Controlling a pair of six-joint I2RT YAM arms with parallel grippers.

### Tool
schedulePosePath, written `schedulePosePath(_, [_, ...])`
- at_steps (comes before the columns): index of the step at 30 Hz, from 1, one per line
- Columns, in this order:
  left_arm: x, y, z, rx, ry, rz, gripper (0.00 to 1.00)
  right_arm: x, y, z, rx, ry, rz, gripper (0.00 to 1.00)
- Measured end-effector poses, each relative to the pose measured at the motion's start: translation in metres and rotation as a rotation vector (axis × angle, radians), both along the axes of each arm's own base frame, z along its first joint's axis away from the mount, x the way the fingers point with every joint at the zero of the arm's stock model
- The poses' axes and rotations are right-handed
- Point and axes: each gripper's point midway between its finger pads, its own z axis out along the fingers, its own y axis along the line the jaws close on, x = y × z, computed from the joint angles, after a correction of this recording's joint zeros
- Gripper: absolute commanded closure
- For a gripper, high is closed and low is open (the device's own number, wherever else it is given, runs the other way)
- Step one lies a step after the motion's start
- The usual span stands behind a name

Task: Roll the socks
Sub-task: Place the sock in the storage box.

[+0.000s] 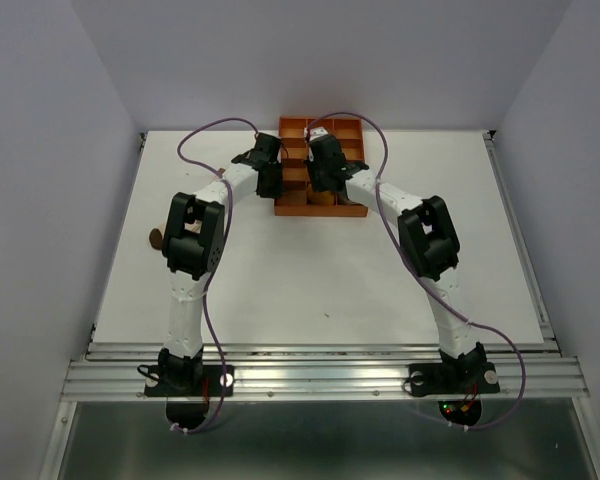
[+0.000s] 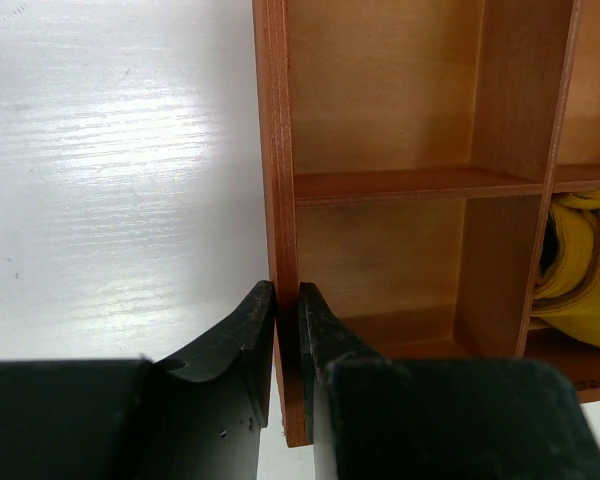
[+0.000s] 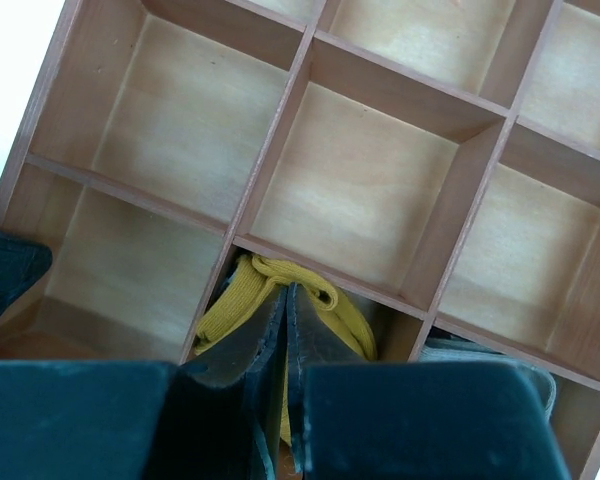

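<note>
Orange tray [image 1: 355,210]: rigid, split into square compartments, set at the far middle of the white surface [image 1: 310,290], both arms reaching to it.
Left fingers [image 2: 250,340]: nearly together, clamped on the tray's left outer wall at its near corner, one finger outside over the surface, the other inside the corner compartment, both pressed against the wood.
Right fingers [image 3: 245,370]: closed almost tip to tip, pointed down into the nearest row's middle compartment, tips against the mustard sock [image 3: 235,300]; thin line of yellow showing in the slit between them, whether fabric is pinched there impossible to tell.
Mustard sock: bunched in folds inside that middle compartment, pressed toward its left divider, one compartment in from the wall gripped on the left; seen from the left wrist as yellow folds past the second divider.
Grey sock [image 3: 485,352]: pale fabric in the nearest row's right compartment, just beside the mustard one, a divider between them; mostly hidden by the right wrist.
Other compartments: bare pale wood floors in the rows farther back, as far as the wrist views reach.
Near left compartment: bare floor, apart from the left finger inside it.
Arms: bolted side by side on the metal rail at the near edge, elbows raised, purple cables looping over each.
</note>
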Motion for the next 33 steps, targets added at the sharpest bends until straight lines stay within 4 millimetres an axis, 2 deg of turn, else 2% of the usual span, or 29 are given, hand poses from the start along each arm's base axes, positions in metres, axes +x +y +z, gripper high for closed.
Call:
schedulePosePath(9, [0.0, -0.001, 0.0, -0.002, -0.002, -0.003, 0.96, 0.003, 0.011, -0.022, -0.004, 0.033, 0.056, 0.95])
schedulePosePath(17, [0.001, 0.0, 0.0, 0.0, -0.003, -0.005, 0.98, 0.002, 0.014, -0.026, -0.017, 0.057, 0.086, 0.96])
schedulePosePath(25, [0.001, 0.0, 0.0, 0.0, -0.003, -0.005, 0.98, 0.002, 0.013, -0.026, -0.019, 0.055, 0.082, 0.89])
schedulePosePath(33, [0.001, -0.001, -0.001, -0.002, -0.002, -0.004, 0.94, 0.002, 0.011, -0.016, -0.031, 0.048, 0.084, 0.81])
